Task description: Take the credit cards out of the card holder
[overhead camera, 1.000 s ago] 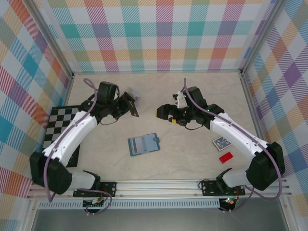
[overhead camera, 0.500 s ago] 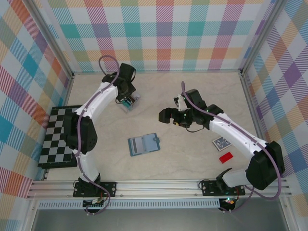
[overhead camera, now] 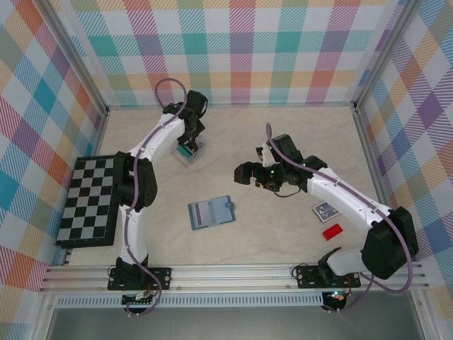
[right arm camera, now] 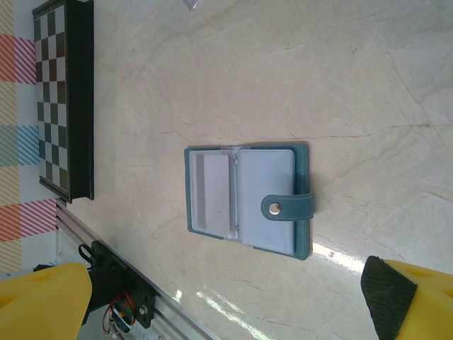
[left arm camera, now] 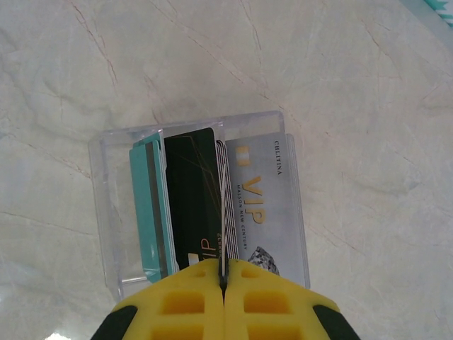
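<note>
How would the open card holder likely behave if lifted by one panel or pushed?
The card holder lies open on a fold, so the free panel would probably flop. Flat and thin on the smooth table, it would likely slide, not tip.

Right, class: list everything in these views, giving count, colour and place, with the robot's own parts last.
card holder: one, slate-teal, lying open at the table's near middle
clear box: one, transparent, far left of centre
cards in the box: at least three, teal, dark, silver
chessboard: one, black and white, left edge
patterned card: one, blue and white, near right
red card: one, red, just nearer than the patterned card
table: one, cream marbled
left gripper: one, yellow fingers, shut, over the clear box
right gripper: one, open, above the table's middle
</note>
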Controlling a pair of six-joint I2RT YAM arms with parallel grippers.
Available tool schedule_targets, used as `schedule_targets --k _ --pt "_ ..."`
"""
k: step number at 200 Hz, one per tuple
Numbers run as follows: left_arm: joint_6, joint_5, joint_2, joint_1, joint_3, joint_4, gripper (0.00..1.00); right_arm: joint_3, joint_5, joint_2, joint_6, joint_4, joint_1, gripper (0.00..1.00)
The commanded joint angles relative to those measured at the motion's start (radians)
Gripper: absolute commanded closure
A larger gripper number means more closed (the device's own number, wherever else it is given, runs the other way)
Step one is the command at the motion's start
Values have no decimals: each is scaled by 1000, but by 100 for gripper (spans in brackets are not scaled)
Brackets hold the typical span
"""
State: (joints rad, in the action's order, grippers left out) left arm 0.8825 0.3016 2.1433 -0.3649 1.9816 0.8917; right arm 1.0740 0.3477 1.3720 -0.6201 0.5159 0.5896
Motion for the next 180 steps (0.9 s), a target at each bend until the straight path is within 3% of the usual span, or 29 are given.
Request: schedule_targets --k 1,137,180 --pt "34 41 22 9 33 47 100 -15 -7 -16 -10 15 -2 0" --pt "26 23 86 49 57 17 100 -31 -16 -31 -18 33 -2 0" --pt "3 -74 105 55 72 2 69 -27 -14 -31 -20 35 -2 0"
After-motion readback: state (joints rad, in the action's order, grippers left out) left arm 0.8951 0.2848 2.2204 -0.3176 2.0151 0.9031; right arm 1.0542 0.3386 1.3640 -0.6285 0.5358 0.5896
